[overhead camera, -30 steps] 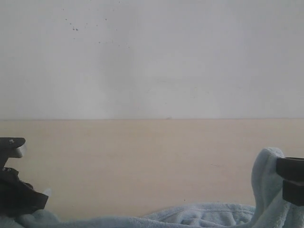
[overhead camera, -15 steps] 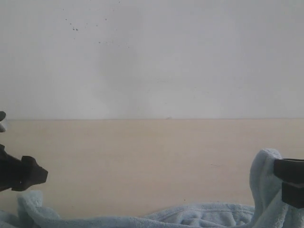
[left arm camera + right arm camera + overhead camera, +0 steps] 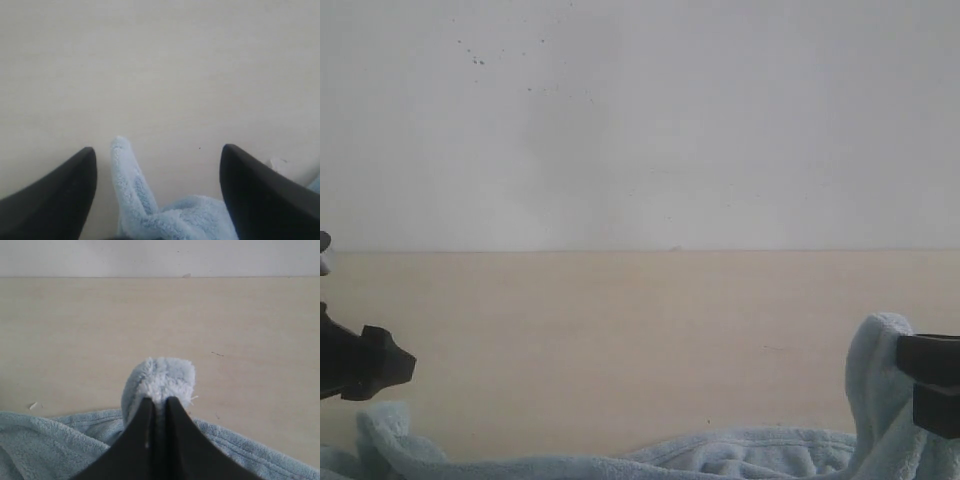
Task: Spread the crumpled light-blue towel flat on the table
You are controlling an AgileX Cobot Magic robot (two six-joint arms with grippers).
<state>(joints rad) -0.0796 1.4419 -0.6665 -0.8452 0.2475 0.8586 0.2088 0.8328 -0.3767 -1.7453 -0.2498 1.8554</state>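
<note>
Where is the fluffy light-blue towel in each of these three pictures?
Exterior view: the fluffy light-blue terry towel lies along the bottom edge, rising at the right.
Left wrist view: one corner lies between the jaws of the open left gripper.
Right wrist view: centre, pinched in the shut right gripper.
Shared landmark: pale beige tabletop.

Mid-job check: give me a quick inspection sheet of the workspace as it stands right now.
Surface: table, pale wood-look, matte.
Job's things: towel bunched low in the exterior view, not flat; one corner raised on the right.
Clutter: white fleck on the table.
Grippers: left gripper open, a towel corner between its jaws, ungripped; right gripper shut on the towel.
Cables: nothing seen.
Surroundings: white wall with dark specks.
</note>
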